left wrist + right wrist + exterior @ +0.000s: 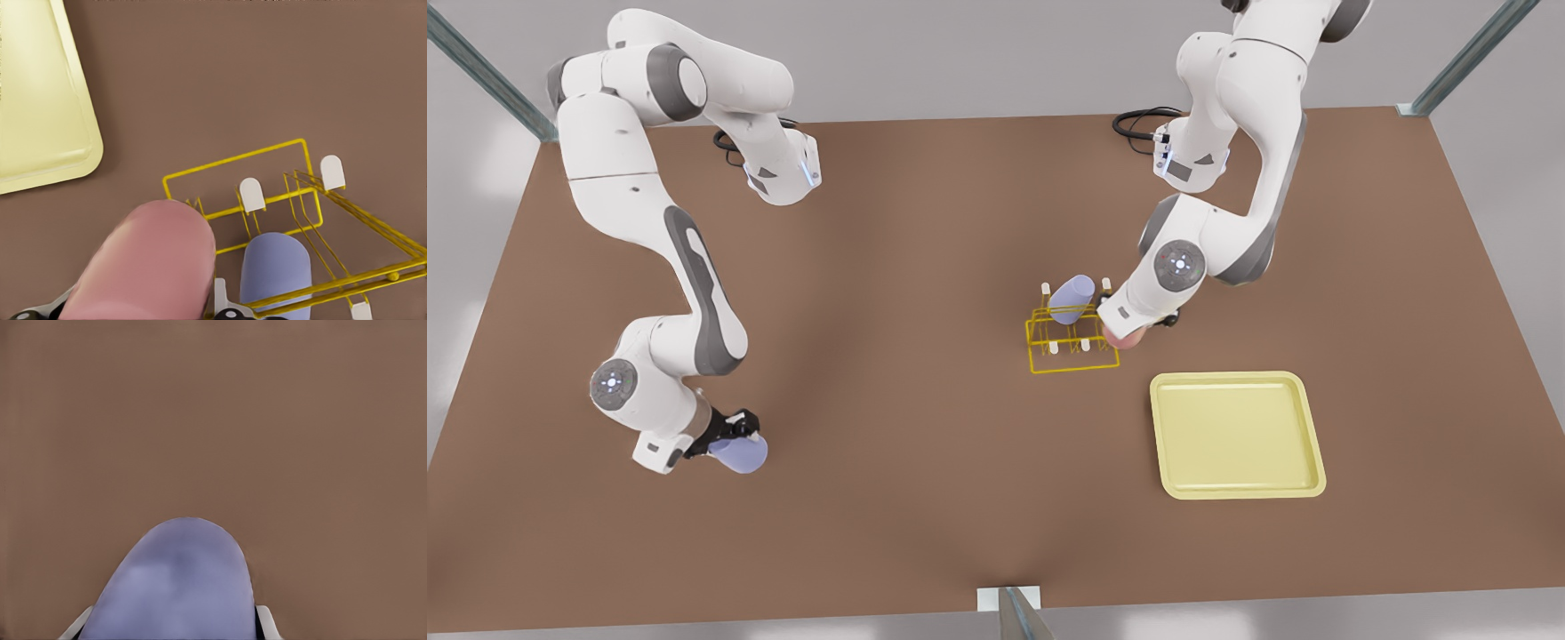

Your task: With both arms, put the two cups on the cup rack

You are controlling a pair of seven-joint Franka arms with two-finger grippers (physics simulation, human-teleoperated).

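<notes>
The pink cup (pixel 143 263) is gripped by the left claw (pixel 1129 331) beside the cup rack (pixel 1072 342), while a lavender-blue cup (pixel 740 453) is gripped by the right claw (pixel 734 434) over the desk (pixel 925 444).

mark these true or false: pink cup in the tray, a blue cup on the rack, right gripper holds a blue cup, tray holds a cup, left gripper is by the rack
1. The pink cup lies in the tray. False: the left gripper holds it beside the rack.
2. A blue cup sits tilted on the rack. True.
3. The right gripper holds a second blue cup. True.
4. The tray holds a cup. False: nothing lies in it.
5. The left gripper is at the rack. True; the right one is far off, toward the front view's left.
</notes>
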